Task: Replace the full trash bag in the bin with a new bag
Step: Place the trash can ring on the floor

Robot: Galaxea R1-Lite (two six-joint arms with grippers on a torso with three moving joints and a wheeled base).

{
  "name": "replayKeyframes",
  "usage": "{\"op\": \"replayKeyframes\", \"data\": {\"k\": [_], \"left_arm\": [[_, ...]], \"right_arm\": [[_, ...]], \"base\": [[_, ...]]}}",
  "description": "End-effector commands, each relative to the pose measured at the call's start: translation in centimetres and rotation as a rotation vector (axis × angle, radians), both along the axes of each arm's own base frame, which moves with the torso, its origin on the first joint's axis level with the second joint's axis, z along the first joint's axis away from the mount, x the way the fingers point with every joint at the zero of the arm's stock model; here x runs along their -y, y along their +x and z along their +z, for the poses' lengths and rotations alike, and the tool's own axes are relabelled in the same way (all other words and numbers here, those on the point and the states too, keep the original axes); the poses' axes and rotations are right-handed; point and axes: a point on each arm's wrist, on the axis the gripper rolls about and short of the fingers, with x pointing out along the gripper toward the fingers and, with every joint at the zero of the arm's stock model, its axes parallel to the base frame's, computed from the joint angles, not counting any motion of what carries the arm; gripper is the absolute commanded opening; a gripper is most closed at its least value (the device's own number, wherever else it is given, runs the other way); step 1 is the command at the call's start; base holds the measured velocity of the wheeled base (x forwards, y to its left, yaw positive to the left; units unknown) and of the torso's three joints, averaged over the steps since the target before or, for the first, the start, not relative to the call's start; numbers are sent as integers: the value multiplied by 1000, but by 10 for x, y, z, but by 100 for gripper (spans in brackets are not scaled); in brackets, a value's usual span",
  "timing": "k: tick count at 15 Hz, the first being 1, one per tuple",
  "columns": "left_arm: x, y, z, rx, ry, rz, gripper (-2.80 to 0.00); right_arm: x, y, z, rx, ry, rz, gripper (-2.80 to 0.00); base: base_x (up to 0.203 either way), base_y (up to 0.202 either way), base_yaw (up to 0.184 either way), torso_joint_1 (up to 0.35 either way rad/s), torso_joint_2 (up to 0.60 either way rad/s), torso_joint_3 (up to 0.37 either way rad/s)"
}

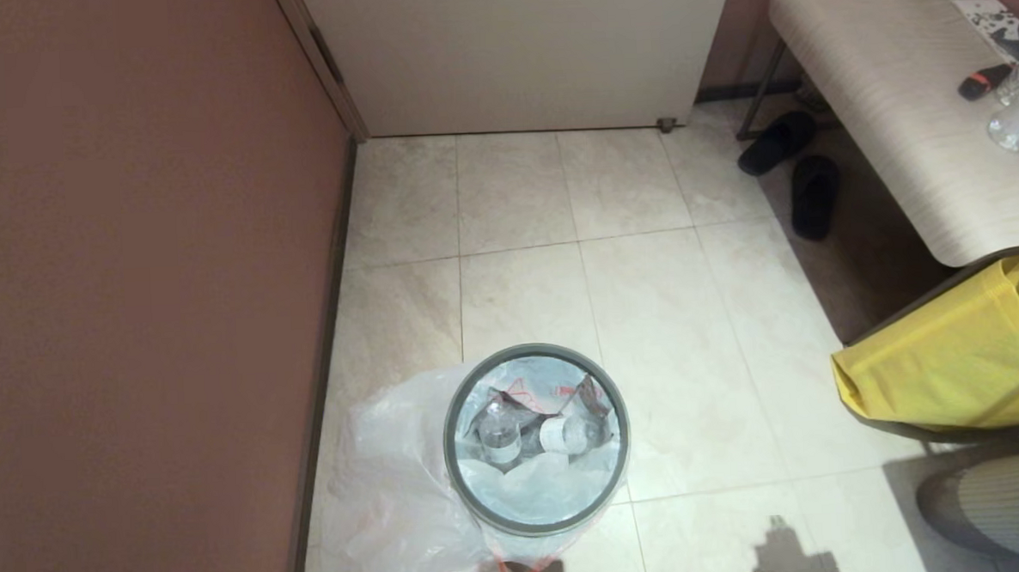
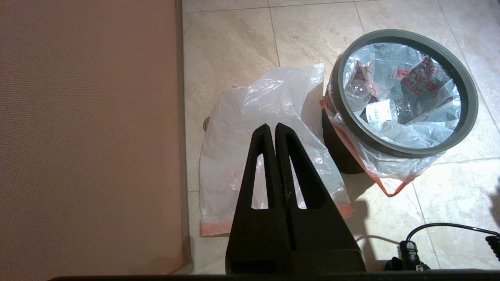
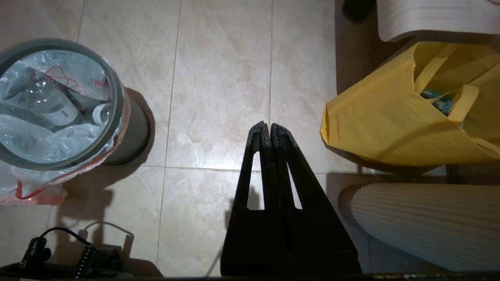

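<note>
Standing upright, bin (image 1: 539, 500), mouth up

Floor (image 1: 648, 314): polished stone-look tile, faint sheen; wall (image 1: 130, 251): matt, finely textured; bin (image 2: 336, 150): matt black plastic, its grey ring (image 2: 468, 105) smooth and dull; full trash bag (image 2: 398, 128): thin crinkled glossy film; new bag (image 2: 250, 117): same limp, wrinkled film; yellow bag (image 3: 383, 121): matt non-woven cloth; bench (image 1: 889, 106): wood-grain laminate, satin.

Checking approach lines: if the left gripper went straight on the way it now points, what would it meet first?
Probably the new bag lying flat on the floor: the shut left gripper points down over it, beside the bin. Depth is unclear.
</note>
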Motion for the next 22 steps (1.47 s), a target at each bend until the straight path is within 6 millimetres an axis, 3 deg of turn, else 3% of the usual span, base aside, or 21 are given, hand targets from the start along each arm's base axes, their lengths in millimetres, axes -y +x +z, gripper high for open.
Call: {"op": "replayKeyframes", "data": {"k": [1, 3, 5, 8, 10, 14, 16, 20, 21, 22], "left_arm": [[0, 0, 0, -1, 0, 0, -280], [0, 0, 0, -1, 0, 0, -280], [0, 0, 0, -1, 0, 0, -280], [0, 0, 0, -1, 0, 0, -280], [0, 0, 0, -1, 0, 0, -280], [0, 0, 0, -1, 0, -1, -280], [0, 0, 0, -1, 0, 0, -280], [0, 0, 0, -1, 0, 0, -280], [0, 0, 0, -1, 0, 0, -280], [0, 0, 0, -1, 0, 0, -280]], "right_arm": [[-1, 69, 7, -207, -6, 6, -280], [-6, 113, 8, -316, -11, 20, -280], [-25, 156, 1, -417, -29, 37, -280], [-74, 213, -37, -584, -106, 59, -280], [-105, 238, -63, -658, -163, 72, -280], [-150, 272, -104, -737, -236, 110, -280], [-166, 285, -115, -746, -247, 131, -280], [-201, 285, -121, -731, -278, 202, -280], [-210, 287, -127, -734, -282, 216, 0], [-221, 291, -132, -731, -275, 227, 0]], "base": [[0, 0, 0, 0, 0, 0], [0, 0, 0, 0, 0, 0], [0, 0, 0, 0, 0, 0], [0, 0, 0, 0, 0, 0], [0, 0, 0, 0, 0, 0], [0, 0, 0, 0, 0, 0], [0, 0, 0, 0, 0, 0], [0, 0, 0, 0, 0, 0], [0, 0, 0, 0, 0, 0], [0, 0, 0, 0, 0, 0]]}}
